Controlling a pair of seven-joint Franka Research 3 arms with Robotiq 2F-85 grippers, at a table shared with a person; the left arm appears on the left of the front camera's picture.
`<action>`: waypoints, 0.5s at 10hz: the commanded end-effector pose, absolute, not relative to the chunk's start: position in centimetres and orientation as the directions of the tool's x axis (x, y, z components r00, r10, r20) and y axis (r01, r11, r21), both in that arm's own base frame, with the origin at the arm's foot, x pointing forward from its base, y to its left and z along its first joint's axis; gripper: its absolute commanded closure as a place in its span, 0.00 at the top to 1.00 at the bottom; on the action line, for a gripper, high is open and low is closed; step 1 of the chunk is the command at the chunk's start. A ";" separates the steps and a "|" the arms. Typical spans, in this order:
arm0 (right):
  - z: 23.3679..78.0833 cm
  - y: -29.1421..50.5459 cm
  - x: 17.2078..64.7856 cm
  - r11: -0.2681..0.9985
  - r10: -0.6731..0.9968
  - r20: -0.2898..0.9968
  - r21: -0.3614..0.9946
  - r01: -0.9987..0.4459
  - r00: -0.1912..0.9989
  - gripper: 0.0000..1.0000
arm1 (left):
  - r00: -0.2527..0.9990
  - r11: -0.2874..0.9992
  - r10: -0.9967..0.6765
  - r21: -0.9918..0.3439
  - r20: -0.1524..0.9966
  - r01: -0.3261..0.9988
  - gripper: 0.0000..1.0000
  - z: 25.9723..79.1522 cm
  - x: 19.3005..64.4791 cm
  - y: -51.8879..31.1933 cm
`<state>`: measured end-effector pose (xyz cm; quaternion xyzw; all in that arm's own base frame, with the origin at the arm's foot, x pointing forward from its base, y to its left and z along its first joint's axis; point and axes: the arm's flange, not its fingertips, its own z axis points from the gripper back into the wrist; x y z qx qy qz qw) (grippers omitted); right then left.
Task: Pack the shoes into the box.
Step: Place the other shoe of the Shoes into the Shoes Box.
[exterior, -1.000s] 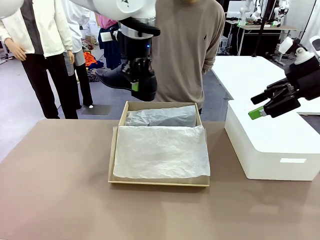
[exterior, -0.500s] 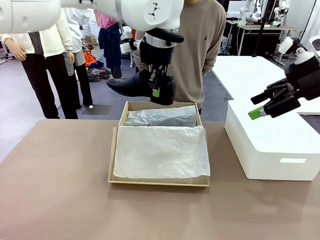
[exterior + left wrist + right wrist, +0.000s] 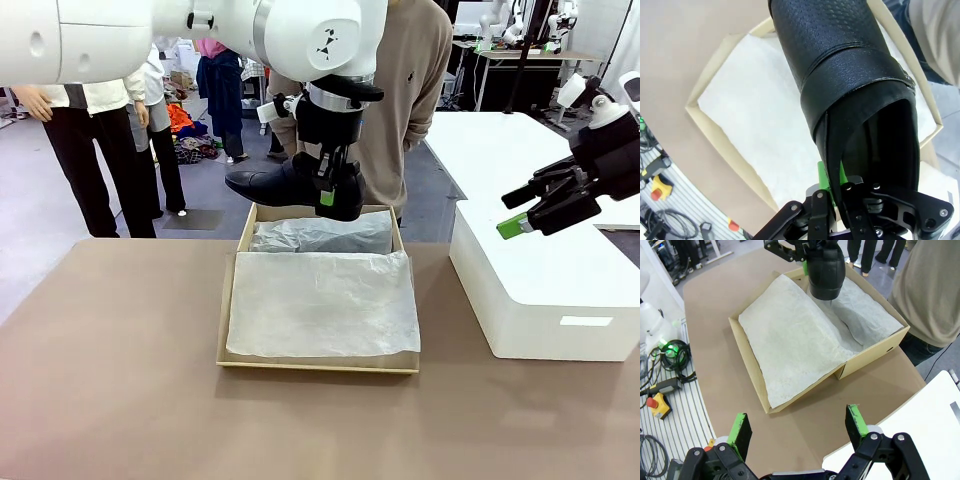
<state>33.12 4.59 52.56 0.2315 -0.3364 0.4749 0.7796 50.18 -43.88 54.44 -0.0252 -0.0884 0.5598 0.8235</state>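
Note:
One glossy black shoe (image 3: pixel 285 184) hangs in the air over the far edge of the tan box (image 3: pixel 318 367), toe pointing left. My left gripper (image 3: pixel 326 190) is shut on its heel collar; a green pad (image 3: pixel 829 176) presses the shoe (image 3: pixel 850 75) from outside. White tissue paper (image 3: pixel 320 305) covers the inside of the box (image 3: pixel 747 365), and a dark lump shows through the tissue at its far end; I cannot tell what it is. My right gripper (image 3: pixel 520 215) hovers open over the white box, far from the shoe (image 3: pixel 825 272), with nothing between its fingers (image 3: pixel 855 426).
A bigger white rectangular box (image 3: pixel 540 300) stands right of the shoebox. A person in a tan sweater (image 3: pixel 400 100) stands just behind the far table edge. Bare brown tabletop (image 3: pixel 110 380) lies left and in front of the box.
My left arm has carried the shoe rightward and a little lower, from behind the box's far left corner to above its far edge. The right arm has stayed still.

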 end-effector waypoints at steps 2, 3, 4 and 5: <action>52.5 4.5 33.4 0.417 0.570 0.768 0.035 -0.908 0.292 1.00 | 0.349 0.364 0.929 -0.145 0.120 -0.920 0.00 55.3 50.1 -43.4; 52.5 4.5 33.4 0.417 0.570 0.768 0.035 -0.908 0.292 1.00 | 0.357 0.372 0.927 -0.141 0.117 -0.918 0.00 54.5 50.2 -43.8; 52.5 4.5 33.4 0.417 0.570 0.768 0.035 -0.908 0.292 1.00 | 0.277 0.297 0.951 -0.146 0.139 -0.944 0.00 54.1 50.0 -44.5; 52.5 4.5 33.4 0.417 0.570 0.768 0.035 -0.908 0.292 1.00 | 0.212 0.236 0.967 -0.177 0.141 -0.956 0.00 54.0 49.8 -45.0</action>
